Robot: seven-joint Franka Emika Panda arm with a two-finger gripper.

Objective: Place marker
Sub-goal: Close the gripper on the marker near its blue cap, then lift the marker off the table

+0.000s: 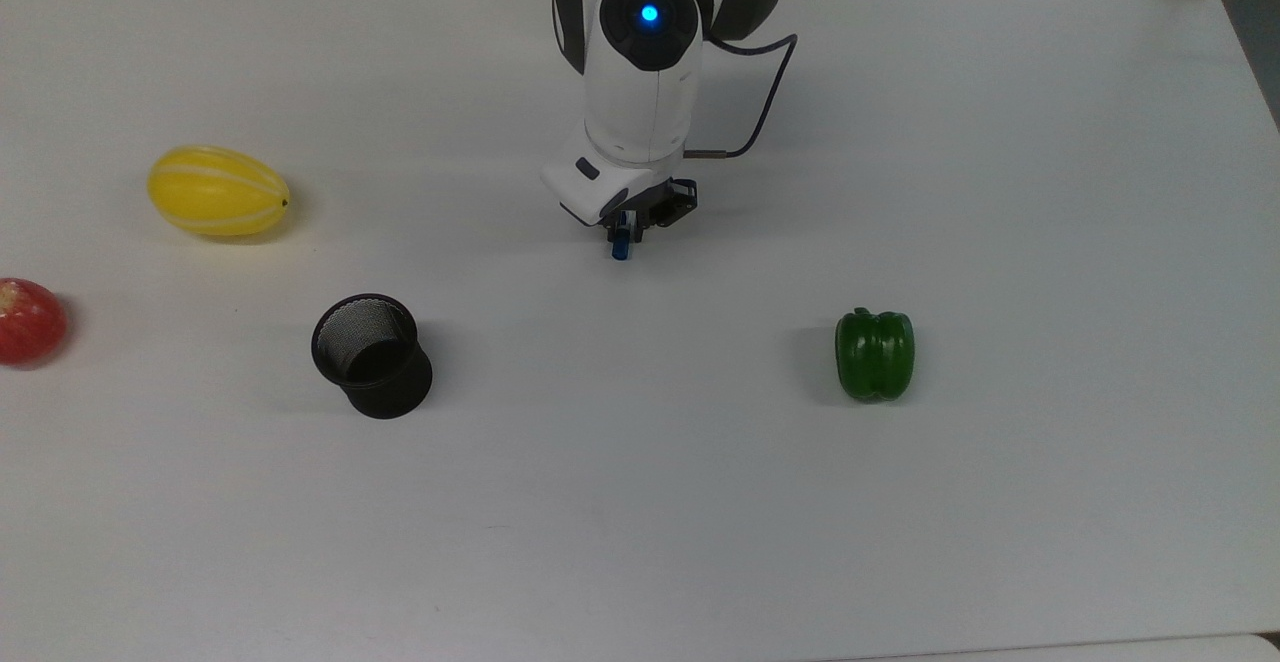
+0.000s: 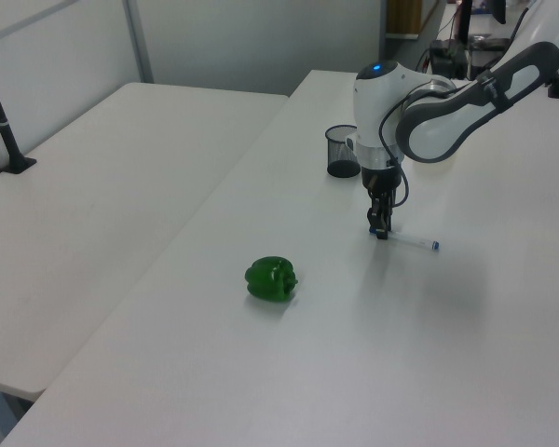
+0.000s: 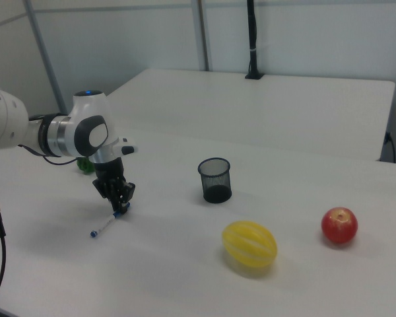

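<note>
Marker (image 2: 412,241) lies flat on table (image 1: 640,502); in the left view its long axis runs from the jaws out to the left view's right, blue end far, capped end between the jaws. Gripper (image 1: 628,234) is down on it, jaws pinching the cap end. The top view shows just the blue cap tip (image 1: 621,247) below the jaws; the right view shows the barrel (image 3: 105,224) trailing toward the right view's lower left.

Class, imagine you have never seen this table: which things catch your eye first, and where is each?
The white robot arm's claw is down at the blue-capped end of the slim white marker at mid-table. In the top view, a black mesh cup stands to the left and a green bell pepper to the right.
</note>
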